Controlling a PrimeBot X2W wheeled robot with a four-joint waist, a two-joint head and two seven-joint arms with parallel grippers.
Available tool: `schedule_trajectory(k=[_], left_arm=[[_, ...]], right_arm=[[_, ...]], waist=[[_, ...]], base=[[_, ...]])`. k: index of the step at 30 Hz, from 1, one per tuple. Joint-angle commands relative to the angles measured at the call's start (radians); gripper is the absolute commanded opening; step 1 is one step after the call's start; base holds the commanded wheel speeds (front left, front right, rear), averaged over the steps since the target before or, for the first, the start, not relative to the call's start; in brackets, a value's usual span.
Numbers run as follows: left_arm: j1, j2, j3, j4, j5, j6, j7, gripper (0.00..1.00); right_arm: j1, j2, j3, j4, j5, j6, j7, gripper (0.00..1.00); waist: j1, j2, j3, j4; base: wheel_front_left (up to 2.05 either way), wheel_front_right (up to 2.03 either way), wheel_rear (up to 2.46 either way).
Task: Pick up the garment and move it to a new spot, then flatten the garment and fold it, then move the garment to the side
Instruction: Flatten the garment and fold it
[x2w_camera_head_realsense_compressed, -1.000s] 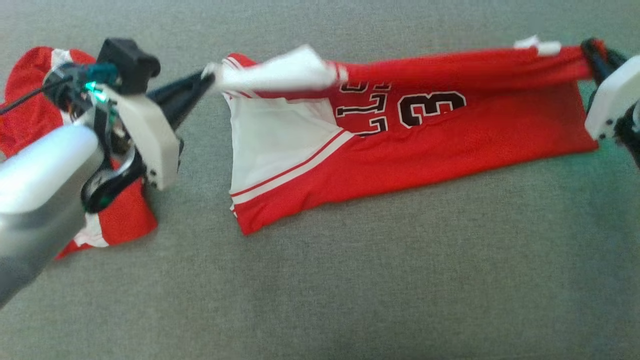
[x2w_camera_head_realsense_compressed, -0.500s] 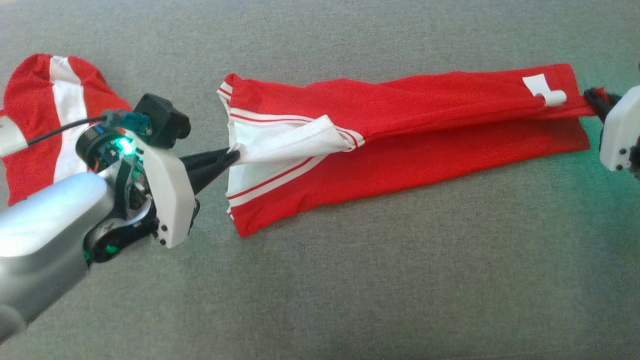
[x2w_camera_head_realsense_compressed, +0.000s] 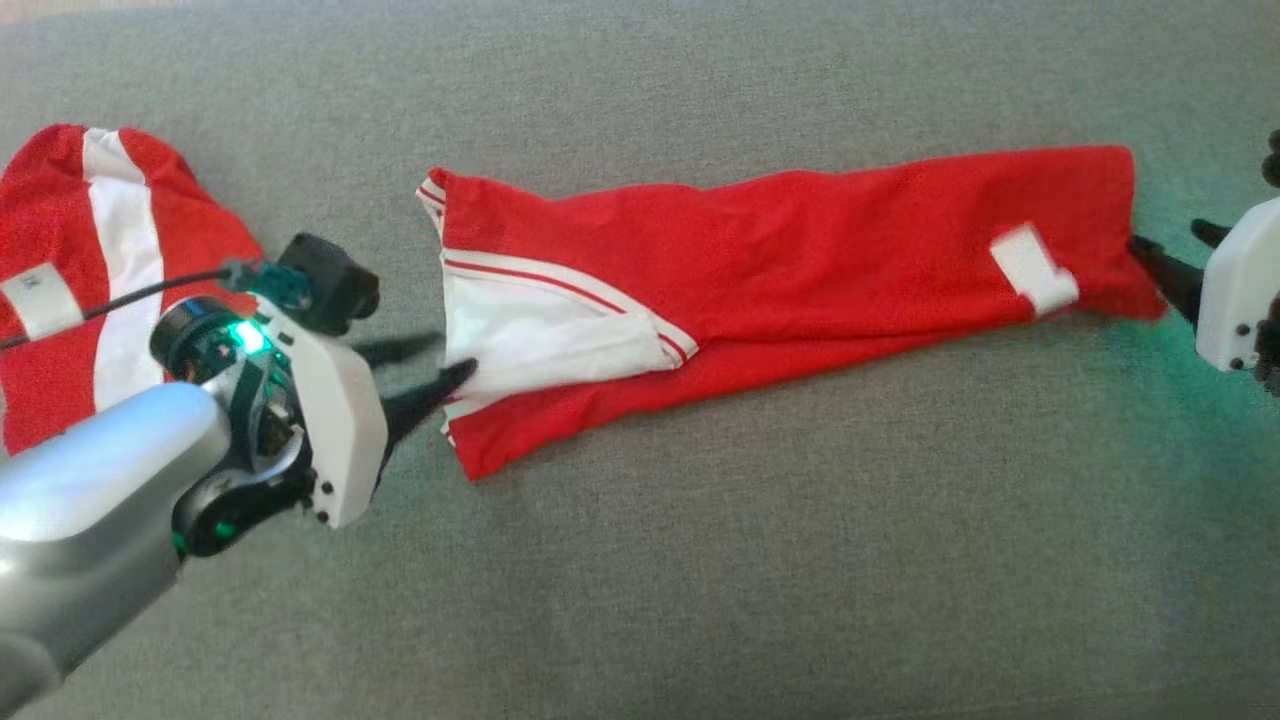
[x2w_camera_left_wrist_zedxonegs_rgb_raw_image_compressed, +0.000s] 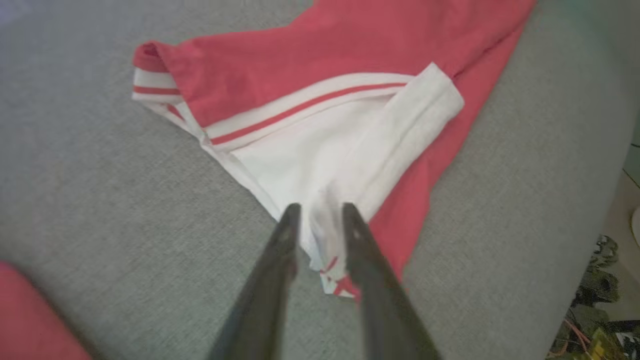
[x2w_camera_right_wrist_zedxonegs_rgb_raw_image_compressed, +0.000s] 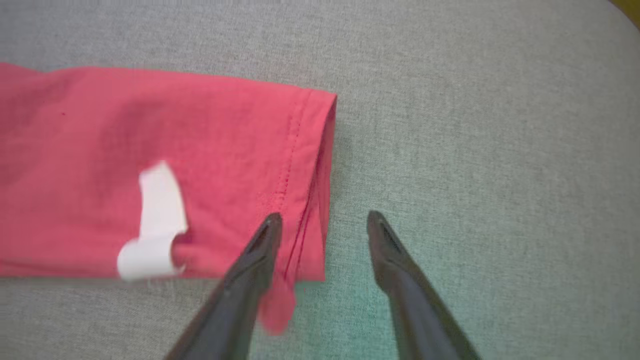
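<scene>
At the far left lies a second crumpled red garment with a white stripe (x2w_camera_head_realsense_compressed: 60, 250), well apart from the work and just beyond the left arm. If that arm swings back low, its body or cable could drag this piece along.

The left claw (x2w_camera_head_realsense_compressed: 452, 355) stands narrowly parted at the left end of the task's thing, a long red jersey with a white side panel (x2w_camera_head_realsense_compressed: 800, 240), which lies folded lengthwise in a strip across the middle of the grey cloth-covered worktop (x2w_camera_head_realsense_compressed: 700, 560). In the left wrist view, a tongue of the white cloth sits between the tips of the left claw (x2w_camera_left_wrist_zedxonegs_rgb_raw_image_compressed: 320, 210). It looks loose rather than pinched, though blur keeps us from being sure. Pulling straight back while the cloth is between the fingers could tug the white panel (x2w_camera_head_realsense_compressed: 530, 335) out and undo the fold.

Further right, the top layer sits askew, so a later fold may come out crooked unless we smooth it first. A white label (x2w_camera_head_realsense_compressed: 1035, 268) curls up near the right end.

The right claw (x2w_camera_head_realsense_compressed: 1165, 240) is wide open and holds nothing. In the right wrist view, one finger of the right claw (x2w_camera_right_wrist_zedxonegs_rgb_raw_image_compressed: 325, 217) lies over the hem corner, and a careless retreat there could flip it.
</scene>
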Motion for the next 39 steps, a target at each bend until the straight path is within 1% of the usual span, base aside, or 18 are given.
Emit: schedule_trajectory(k=[1, 4, 6, 7, 9, 10, 12, 14, 16, 18, 19, 21, 23, 25, 29, 32, 36, 39], left_arm=[[-0.031, 0.023, 0.048, 0.011, 0.020, 0.002, -0.035, 1.00], [-0.032, 0.004, 0.064, 0.061, 0.041, 0.002, -0.117, 1.00], [-0.031, -0.013, 0.091, 0.100, 0.053, 0.015, -0.189, 1.00], [-0.031, -0.013, 0.091, 0.100, 0.053, 0.015, -0.189, 1.00], [-0.030, -0.033, 0.127, 0.132, 0.063, 0.044, -0.277, 1.00], [-0.032, -0.048, 0.162, 0.150, 0.101, 0.082, -0.389, 1.00], [-0.016, -0.073, 0.219, 0.156, 0.092, 0.134, -0.505, 1.00], [0.007, -0.093, 0.272, 0.158, 0.072, 0.184, -0.590, 1.00], [0.031, -0.103, 0.322, 0.157, 0.071, 0.236, -0.630, 1.00], [0.058, -0.109, 0.372, 0.155, 0.098, 0.296, -0.646, 1.00], [0.078, -0.121, 0.412, 0.143, 0.104, 0.321, -0.649, 1.00], [0.133, -0.157, 0.529, 0.094, 0.136, 0.352, -0.650, 1.00], [0.210, -0.194, 0.630, 0.043, 0.201, 0.368, -0.650, 1.00], [0.300, -0.243, 0.724, -0.008, 0.269, 0.366, -0.650, 1.00], [0.467, -0.339, 0.851, -0.062, 0.406, 0.327, -0.650, 1.00], [0.564, -0.412, 0.920, -0.074, 0.498, 0.289, -0.651, 1.00], [0.662, -0.500, 1.006, -0.065, 0.596, 0.235, -0.651, 1.00], [0.714, -0.565, 1.079, -0.061, 0.638, 0.200, -0.651, 1.00]], right_arm=[[0.031, -0.036, -0.019, -0.022, 0.020, -0.001, -0.005, 1.00], [0.026, -0.029, -0.055, -0.024, 0.044, -0.001, -0.030, 1.00], [0.020, -0.021, -0.088, -0.029, 0.056, -0.001, -0.069, 1.00], [0.020, -0.021, -0.088, -0.029, 0.056, -0.001, -0.069, 1.00], [0.011, -0.016, -0.113, -0.047, 0.040, -0.001, -0.135, 1.00], [0.005, 0.008, -0.152, -0.067, 0.042, -0.001, -0.214, 1.00], [0.008, 0.028, -0.178, -0.092, 0.023, -0.001, -0.293, 1.00], [0.022, 0.051, -0.205, -0.115, 0.004, -0.001, -0.368, 1.00], [0.039, 0.077, -0.229, -0.144, -0.025, -0.001, -0.443, 1.00], [0.062, 0.108, -0.253, -0.171, -0.056, -0.001, -0.512, 1.00], [0.075, 0.125, -0.267, -0.180, -0.072, -0.001, -0.543, 1.00], [0.105, 0.155, -0.291, -0.195, -0.116, -0.001, -0.598, 1.00], [0.140, 0.191, -0.321, -0.202, -0.160, -0.001, -0.642, 1.00], [0.179, 0.228, -0.352, -0.208, -0.211, -0.001, -0.670, 1.00], [0.264, 0.310, -0.419, -0.216, -0.310, -0.001, -0.697, 1.00], [0.322, 0.372, -0.489, -0.220, -0.373, -0.001, -0.707, 1.00], [0.396, 0.449, -0.551, -0.246, -0.453, -0.001, -0.714, 1.00], [0.446, 0.488, -0.578, -0.270, -0.506, -0.001, -0.716, 1.00]], waist=[[-0.0001, 0.0000, -0.006, -0.002], [-0.0001, 0.0000, -0.018, -0.007], [-0.0001, 0.0000, -0.029, -0.009], [-0.0001, 0.0000, -0.029, -0.009], [-0.0001, 0.0000, -0.038, -0.012], [-0.0001, 0.0000, -0.049, -0.019], [-0.0001, 0.0000, -0.062, -0.021], [-0.0001, 0.0000, -0.075, -0.020], [-0.0001, 0.0000, -0.088, -0.020], [-0.0001, 0.0000, -0.101, -0.021], [-0.0001, 0.0000, -0.107, -0.021], [-0.0001, 0.0000, -0.118, -0.018], [-0.0001, 0.0000, -0.130, -0.016], [-0.0001, 0.0000, -0.140, -0.014], [-0.0001, 0.0000, -0.156, -0.009], [-0.0001, 0.0000, -0.166, -0.004], [-0.0001, 0.0000, -0.177, -0.002], [-0.0001, 0.0000, -0.182, -0.002]], base=[[0.00, 0.00, 0.00], [0.00, 0.00, 0.00], [0.00, 0.00, 0.00], [0.00, 0.00, 0.00], [0.00, 0.00, 0.00], [0.00, 0.00, 0.00], [0.00, 0.00, 0.00], [0.00, 0.00, 0.00], [0.00, 0.00, 0.00], [0.00, 0.00, 0.00], [0.00, 0.00, 0.00], [0.00, 0.00, 0.00], [0.00, 0.00, 0.00], [0.00, 0.00, 0.00], [0.00, 0.00, 0.00], [0.00, 0.00, 0.00], [0.00, 0.00, 0.00], [0.00, 0.00, 0.00]])
